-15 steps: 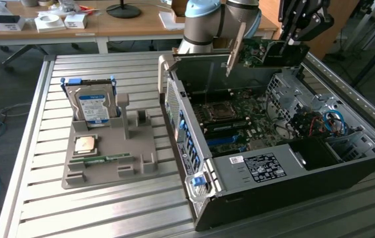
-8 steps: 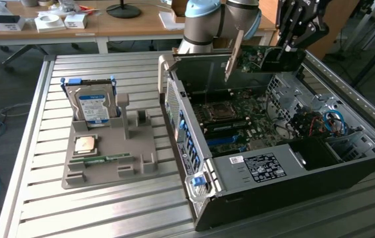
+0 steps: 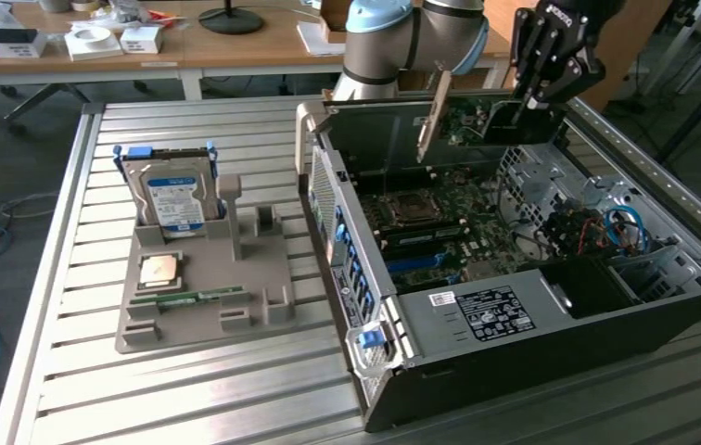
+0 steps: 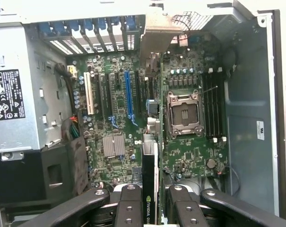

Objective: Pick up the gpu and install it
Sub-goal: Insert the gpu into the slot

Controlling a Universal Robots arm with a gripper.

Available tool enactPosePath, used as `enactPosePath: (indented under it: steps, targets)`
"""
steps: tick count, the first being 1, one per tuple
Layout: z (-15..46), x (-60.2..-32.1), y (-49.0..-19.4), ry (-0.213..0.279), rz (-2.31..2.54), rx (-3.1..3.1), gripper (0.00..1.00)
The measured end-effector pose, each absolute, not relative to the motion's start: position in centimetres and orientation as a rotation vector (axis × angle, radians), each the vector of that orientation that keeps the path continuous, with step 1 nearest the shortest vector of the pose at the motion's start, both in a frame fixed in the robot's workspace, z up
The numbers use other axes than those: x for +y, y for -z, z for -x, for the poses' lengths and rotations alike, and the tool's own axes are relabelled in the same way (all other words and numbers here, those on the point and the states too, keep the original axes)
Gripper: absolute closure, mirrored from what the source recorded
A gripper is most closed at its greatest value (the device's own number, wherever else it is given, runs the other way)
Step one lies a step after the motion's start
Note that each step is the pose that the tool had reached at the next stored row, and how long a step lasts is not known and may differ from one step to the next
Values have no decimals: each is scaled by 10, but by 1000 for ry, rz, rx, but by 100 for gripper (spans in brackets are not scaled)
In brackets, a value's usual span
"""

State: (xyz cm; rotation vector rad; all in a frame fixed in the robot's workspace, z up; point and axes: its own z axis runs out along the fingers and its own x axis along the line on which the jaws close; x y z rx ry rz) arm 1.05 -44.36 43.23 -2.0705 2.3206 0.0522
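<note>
Holding gpu [image 3: 465, 125] edge-on | end effector [image 3: 527, 109] clamped on it | card hangs above motherboard [image 3: 450, 222] inside open case [image 3: 549, 371]

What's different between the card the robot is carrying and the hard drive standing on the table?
The gpu hangs in the gripper above the open computer case; the hard drive sits in a gray holder. The gpu is a green circuit board with a pale bracket strip; the hard drive is a silver box with a blue-and-white label. Both stand on edge.
</note>
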Motion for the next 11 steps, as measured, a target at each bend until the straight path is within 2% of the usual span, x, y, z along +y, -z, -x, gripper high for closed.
enactPosePath:
  steps: [11]
  targets:
    - [-10,-444,-412,-52,2070,2321,74]
